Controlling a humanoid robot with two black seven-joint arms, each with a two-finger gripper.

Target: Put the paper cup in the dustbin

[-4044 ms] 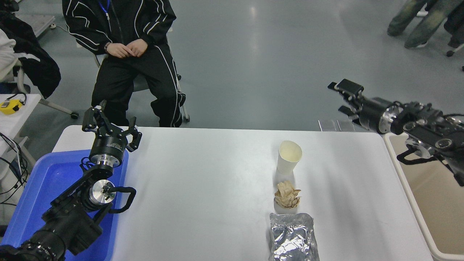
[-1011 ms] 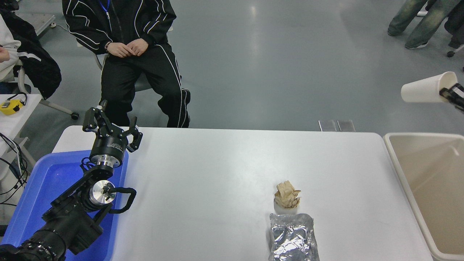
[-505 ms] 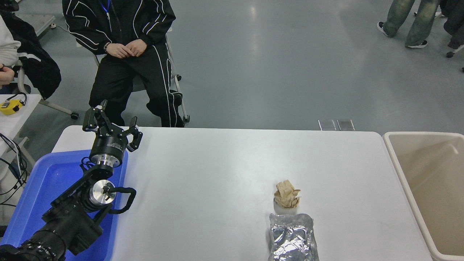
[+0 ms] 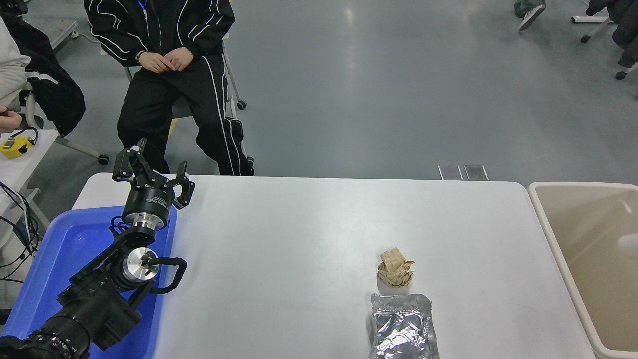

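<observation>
The dustbin (image 4: 578, 185) is a beige bin with a thick pale rim, standing at the table's right end. Inside it, at the picture's right edge, lies a pale white rounded shape that looks like the paper cup (image 4: 629, 246), blurred and cut off by the edge. My right arm and gripper are out of view. My left gripper (image 4: 153, 172) is open and empty, parked at the lower left above the blue tray.
On the white table (image 4: 299, 239) sit a crumpled tan paper wad (image 4: 395, 268) and, nearer to me, a silver foil pouch (image 4: 402, 326). A blue tray (image 4: 60, 259) lies at the left. A person in black (image 4: 174, 75) sits at the far side.
Earlier my right gripper held the cup high at the right edge. It then left the view, and now a white shape shows inside the dustbin. The left arm has not moved.
</observation>
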